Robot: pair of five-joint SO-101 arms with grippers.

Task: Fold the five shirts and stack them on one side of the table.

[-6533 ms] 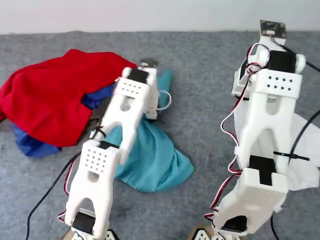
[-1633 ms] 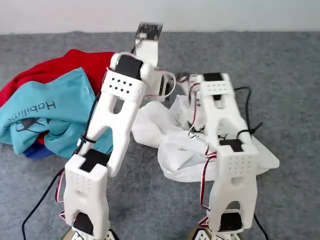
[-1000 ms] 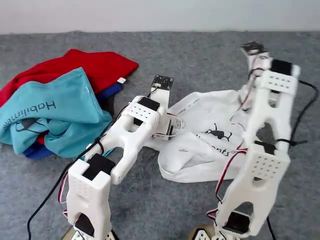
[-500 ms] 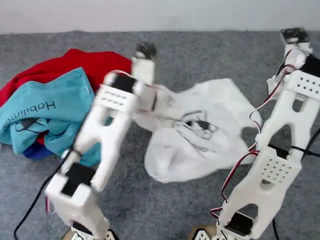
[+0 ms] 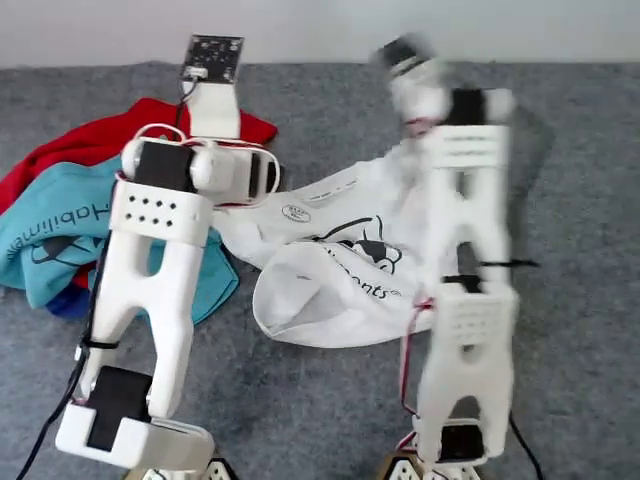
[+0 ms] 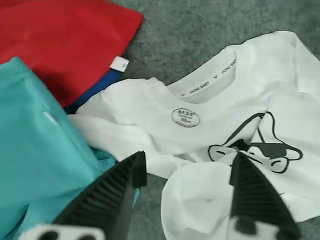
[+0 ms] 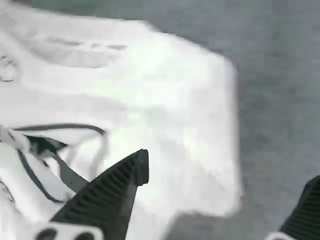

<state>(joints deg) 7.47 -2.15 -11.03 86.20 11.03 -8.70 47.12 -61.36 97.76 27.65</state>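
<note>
Status of work: the shirts on the left are loosely folded, the white one not yet, and four garments can be told apart.

1. White cotton T-shirt with a black printed graphic [image 5: 330,270] lies rumpled on the grey carpeted table top [image 5: 570,260], in the middle ground between the two arms. Its neckline faces the far side. The hem end is rolled over into a loose pocket nearer the arm bases. Judged to be the garment in hand, set centrally so that both arms can reach it.

2. Loosely folded teal shirt [image 5: 60,230] rests on the red shirt [image 5: 90,150], with an edge of a dark blue shirt [image 6: 95,90] showing beneath them. This heap sits on the left side, just touching the white shirt's sleeve. It appears to be the stack of shirts already dealt with.

3. Left gripper [image 6: 190,160] hangs above the white shirt's sleeve side, near the teal fabric. Its jaws stand well apart with nothing between them.

4. Right gripper [image 7: 229,167] hangs over the opposite edge of the white shirt. Its jaws are spread wide and hold nothing.

Assessment: one gripper over each side suggests the shirt is to be pulled flat before any fold. The rolled hem needs opening out first. A pinch near the sleeve risks catching teal cloth as well.
</note>
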